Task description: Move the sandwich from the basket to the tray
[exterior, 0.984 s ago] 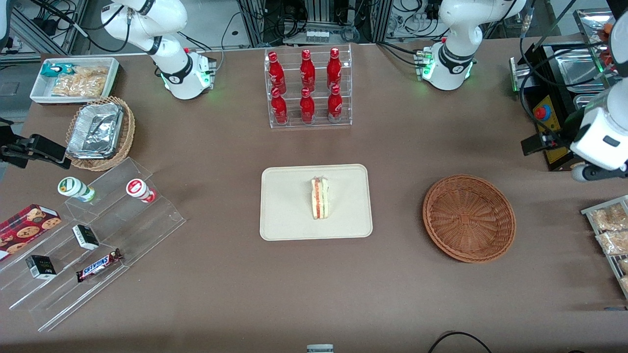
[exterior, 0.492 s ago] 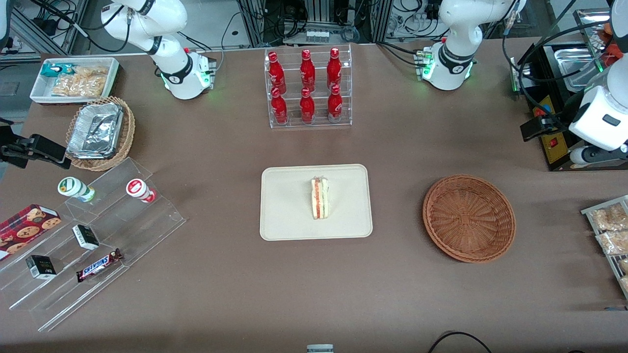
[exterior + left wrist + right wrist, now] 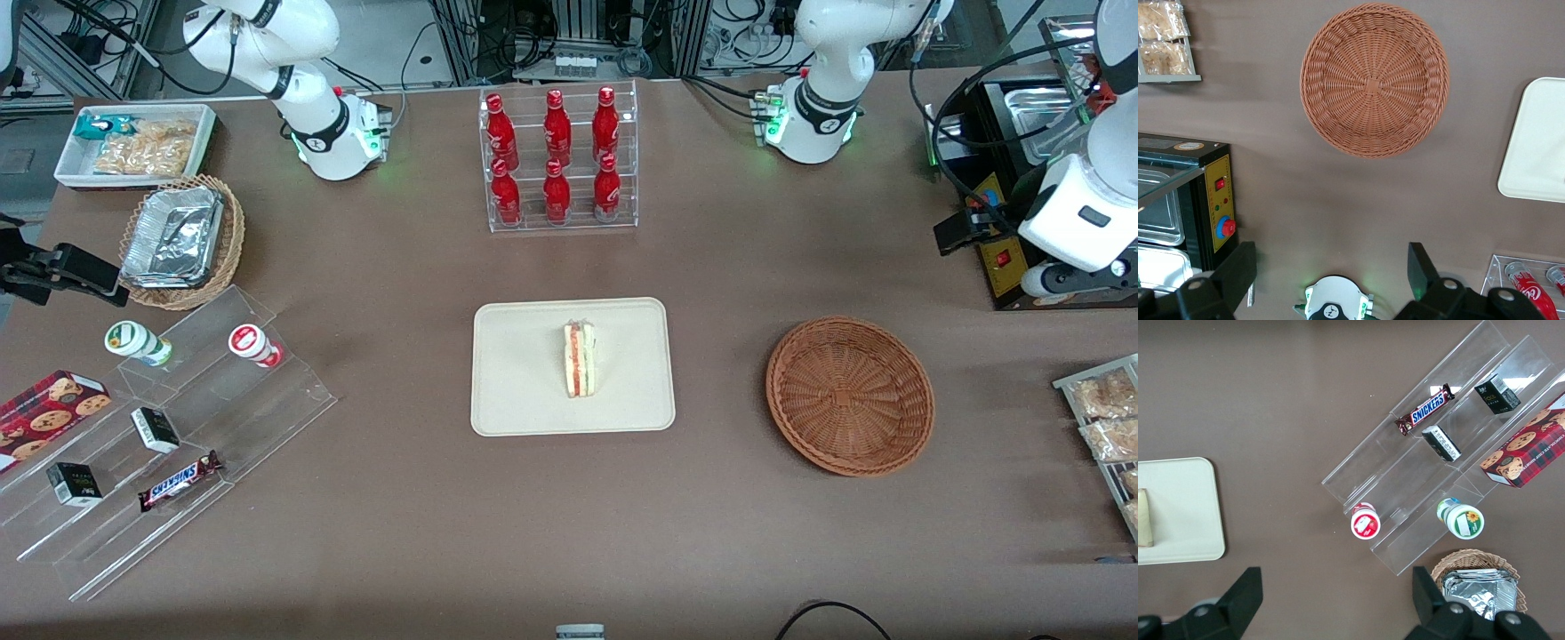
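The sandwich (image 3: 580, 359) lies on the cream tray (image 3: 516, 391) at the table's middle; its edge also shows in the right wrist view (image 3: 1143, 518). The reddish-brown basket (image 3: 850, 396) is empty and sits beside the tray, toward the working arm's end. My left gripper (image 3: 965, 229) hangs high near the table's edge at that end, farther from the front camera than the basket. In the left wrist view the gripper (image 3: 1330, 267) is open and empty, with the basket (image 3: 1375, 79) and a corner of the tray (image 3: 1538, 147) below it.
A black box with a red button (image 3: 996, 222) stands by my gripper. Bagged snacks (image 3: 1107, 418) lie at the table's edge near the basket. A rack of red bottles (image 3: 558, 160) stands farther back than the tray. Clear steps with snacks (image 3: 178, 427) are toward the parked arm's end.
My left gripper has drawn a little farther from the front camera, away from the basket. The sandwich, tray and basket have not moved.
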Robot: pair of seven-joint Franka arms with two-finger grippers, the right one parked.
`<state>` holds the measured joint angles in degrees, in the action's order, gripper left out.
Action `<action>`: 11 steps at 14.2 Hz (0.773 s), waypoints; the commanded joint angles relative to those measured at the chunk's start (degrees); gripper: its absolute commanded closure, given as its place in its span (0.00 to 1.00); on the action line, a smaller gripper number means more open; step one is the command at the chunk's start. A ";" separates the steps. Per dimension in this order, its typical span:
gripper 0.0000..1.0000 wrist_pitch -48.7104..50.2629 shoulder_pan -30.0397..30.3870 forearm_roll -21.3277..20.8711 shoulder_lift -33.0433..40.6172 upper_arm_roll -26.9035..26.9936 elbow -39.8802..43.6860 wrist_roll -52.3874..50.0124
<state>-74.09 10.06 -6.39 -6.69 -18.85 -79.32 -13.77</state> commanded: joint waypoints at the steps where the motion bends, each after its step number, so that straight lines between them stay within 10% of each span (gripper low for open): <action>1: 0.00 1.84 -0.22 0.85 0.98 0.22 0.04 0.06; 11: 0.00 1.32 -8.13 1.72 5.37 6.46 -4.35 0.85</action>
<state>-72.15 2.60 -5.99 -4.05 -13.69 -80.27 -13.75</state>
